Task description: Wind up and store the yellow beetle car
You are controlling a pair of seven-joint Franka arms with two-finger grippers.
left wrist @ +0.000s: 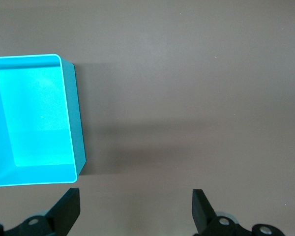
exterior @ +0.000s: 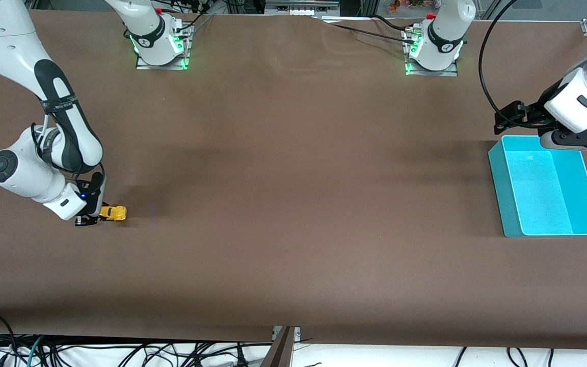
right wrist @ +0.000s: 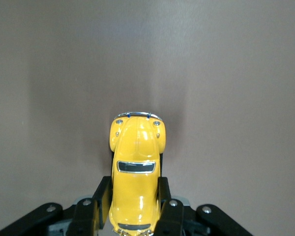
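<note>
A bright yellow beetle car [right wrist: 136,177] with dark windows edged in silver trim and a chrome bumper sits clamped between the black fingers [right wrist: 101,199] of the right gripper [exterior: 91,218] — on a plain brown table [exterior: 293,204]. The bin [exterior: 501,188] is turquoise, its inside glowing lighter cyan. The left gripper [left wrist: 135,211] is black too — both arms white with black bands, their bases lit green.

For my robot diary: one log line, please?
right gripper: shut on yellow beetle car | left gripper: open, waiting by turquoise bin
</note>
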